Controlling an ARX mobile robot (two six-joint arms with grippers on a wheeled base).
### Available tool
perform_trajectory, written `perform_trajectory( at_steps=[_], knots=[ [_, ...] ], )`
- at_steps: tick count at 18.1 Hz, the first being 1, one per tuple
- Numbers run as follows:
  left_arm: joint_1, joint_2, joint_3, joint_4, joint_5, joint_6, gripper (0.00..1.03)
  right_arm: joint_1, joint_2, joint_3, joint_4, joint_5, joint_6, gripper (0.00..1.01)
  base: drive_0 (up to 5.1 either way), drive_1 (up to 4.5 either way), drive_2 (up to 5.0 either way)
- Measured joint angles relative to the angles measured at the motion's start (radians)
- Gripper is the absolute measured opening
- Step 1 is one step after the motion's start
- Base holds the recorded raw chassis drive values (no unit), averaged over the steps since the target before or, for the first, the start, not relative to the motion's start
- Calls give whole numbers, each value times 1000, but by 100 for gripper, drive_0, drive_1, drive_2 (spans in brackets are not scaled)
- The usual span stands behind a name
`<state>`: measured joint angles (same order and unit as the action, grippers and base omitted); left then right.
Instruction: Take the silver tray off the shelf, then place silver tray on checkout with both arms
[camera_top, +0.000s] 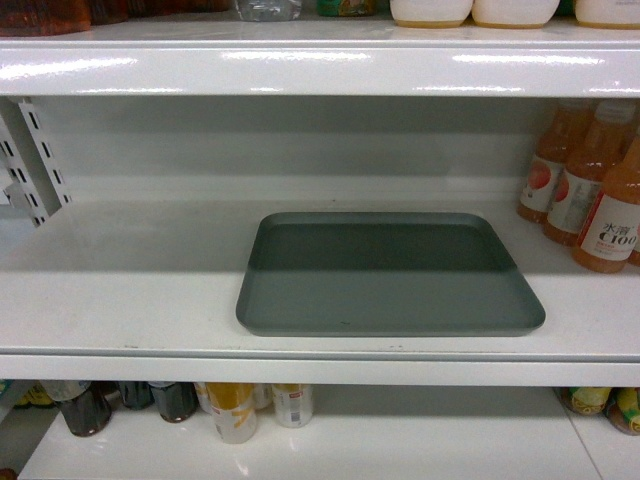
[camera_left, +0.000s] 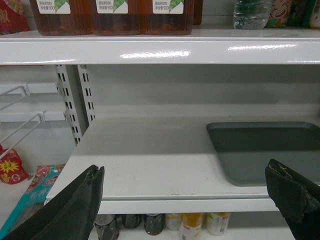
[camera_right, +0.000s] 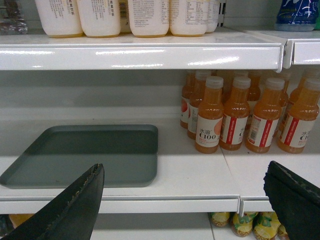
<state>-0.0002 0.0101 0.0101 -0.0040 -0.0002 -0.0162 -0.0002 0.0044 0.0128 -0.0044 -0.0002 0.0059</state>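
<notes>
The dark grey-green tray (camera_top: 388, 273) lies flat on the white shelf (camera_top: 130, 290), right of its middle and close to the front lip. The left wrist view has the tray (camera_left: 267, 150) at the right, and the right wrist view has the tray (camera_right: 87, 155) at the left. My left gripper (camera_left: 185, 192) is open in front of the shelf lip, left of the tray, with nothing between its fingers. My right gripper (camera_right: 185, 192) is open too, in front of the lip and right of the tray. Neither gripper touches the tray. No arm shows in the head view. The checkout is out of view.
Orange juice bottles (camera_top: 590, 190) stand on the shelf right of the tray, also as a group of bottles (camera_right: 240, 115) in the right wrist view. A shelf board above (camera_top: 320, 70) overhangs the tray. Slotted uprights (camera_left: 75, 100) stand at the left. Cans and bottles (camera_top: 240, 405) stand on parts of the lower shelf.
</notes>
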Motion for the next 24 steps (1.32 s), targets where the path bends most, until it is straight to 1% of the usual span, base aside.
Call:
perform_trajectory(
  at_steps=[24],
  knots=[
    [0,0,0,0,0,0,98,0,0,0,0,0,0,98,0,0,0]
  ],
)
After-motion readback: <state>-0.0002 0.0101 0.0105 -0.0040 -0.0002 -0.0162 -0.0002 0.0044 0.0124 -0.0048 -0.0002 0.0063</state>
